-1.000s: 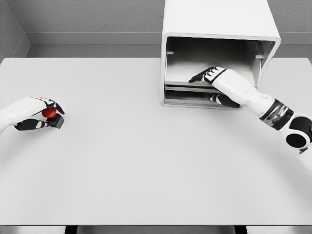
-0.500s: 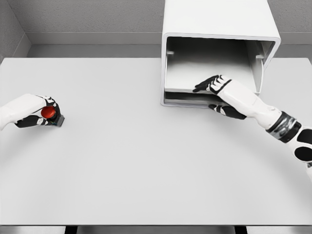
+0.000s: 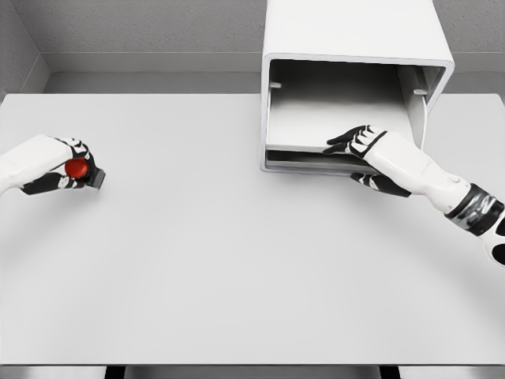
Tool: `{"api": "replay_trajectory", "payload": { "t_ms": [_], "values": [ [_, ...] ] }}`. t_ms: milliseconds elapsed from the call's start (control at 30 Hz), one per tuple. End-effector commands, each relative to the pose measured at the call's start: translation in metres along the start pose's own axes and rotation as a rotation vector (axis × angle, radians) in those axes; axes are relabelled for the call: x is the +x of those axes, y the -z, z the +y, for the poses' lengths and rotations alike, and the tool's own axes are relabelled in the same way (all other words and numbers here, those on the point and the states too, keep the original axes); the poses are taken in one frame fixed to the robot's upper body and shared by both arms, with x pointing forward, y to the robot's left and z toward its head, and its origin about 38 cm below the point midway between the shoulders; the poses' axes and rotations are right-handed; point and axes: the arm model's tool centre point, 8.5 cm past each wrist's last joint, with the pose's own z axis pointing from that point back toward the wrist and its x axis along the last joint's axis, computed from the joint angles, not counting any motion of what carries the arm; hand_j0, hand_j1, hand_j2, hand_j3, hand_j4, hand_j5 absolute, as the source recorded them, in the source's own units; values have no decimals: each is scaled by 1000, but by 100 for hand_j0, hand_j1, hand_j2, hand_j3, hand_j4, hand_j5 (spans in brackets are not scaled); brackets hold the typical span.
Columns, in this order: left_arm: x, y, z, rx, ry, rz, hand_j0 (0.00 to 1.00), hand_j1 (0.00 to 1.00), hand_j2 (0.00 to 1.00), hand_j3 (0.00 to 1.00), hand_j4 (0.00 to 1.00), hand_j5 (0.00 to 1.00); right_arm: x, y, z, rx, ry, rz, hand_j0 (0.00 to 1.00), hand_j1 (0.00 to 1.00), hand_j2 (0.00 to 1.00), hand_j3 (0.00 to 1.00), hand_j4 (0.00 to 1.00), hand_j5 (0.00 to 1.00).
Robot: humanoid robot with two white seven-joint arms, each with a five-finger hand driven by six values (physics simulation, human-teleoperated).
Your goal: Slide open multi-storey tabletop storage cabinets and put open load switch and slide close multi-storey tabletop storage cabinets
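Observation:
The white tabletop cabinet (image 3: 355, 31) stands at the back right with its front open. A flat grey drawer tray (image 3: 304, 126) lies low inside it. My right hand (image 3: 361, 155) is shut on the tray's front edge, with fingers (image 3: 347, 143) on top and the thumb underneath. At the far left, my left hand (image 3: 65, 168) is shut on the load switch (image 3: 79, 169), a small dark block with a red round button. The switch is held just above the table.
The white table (image 3: 237, 253) spans the whole view, and its front edge runs along the bottom. A grey wall rises behind the cabinet. The right forearm (image 3: 442, 189) stretches diagonally across the right side of the table.
My right hand has drawn back toward the front right, and the tray has slid out a little with it. My left hand has shifted the switch slightly away from me.

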Motion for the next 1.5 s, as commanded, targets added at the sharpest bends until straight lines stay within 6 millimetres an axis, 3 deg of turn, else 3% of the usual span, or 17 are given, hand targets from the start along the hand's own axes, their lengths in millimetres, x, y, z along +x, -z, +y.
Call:
{"api": "replay_trajectory", "payload": {
  "t_ms": [0, 267, 567, 933, 1100, 1333, 1467],
  "values": [
    [3, 0, 5, 17, 3, -8, 34, 34, 34, 34, 34, 34, 0, -1, -1, -2, 3, 0, 77, 77, 77, 77, 77, 77],
    [13, -1, 19, 53, 39, -30, 34, 34, 34, 34, 34, 34, 11, -12, -7, -30, -4, -5, 77, 77, 77, 77, 77, 77],
    [26, 1, 33, 89, 64, -70, 34, 34, 34, 34, 34, 34, 11, -25, -9, -28, -11, 12, 78, 78, 78, 78, 78, 78],
    [49, 10, 45, 154, 76, -137, 34, 34, 34, 34, 34, 34, 29, -32, -18, -61, -25, -15, 78, 78, 78, 78, 78, 78],
    [60, 19, 49, 194, 66, -167, 34, 34, 34, 34, 34, 34, 27, -42, -46, -136, -62, 6, 75, 75, 75, 75, 75, 75],
    [76, 24, 52, 228, 71, -205, 35, 35, 35, 35, 35, 35, 20, -58, -67, -201, -74, 50, 62, 62, 62, 62, 62, 62],
    [77, 26, 51, 231, 67, -209, 35, 35, 35, 35, 35, 35, 16, -65, -76, -230, -75, 70, 62, 62, 62, 62, 62, 62]
  ]
}}
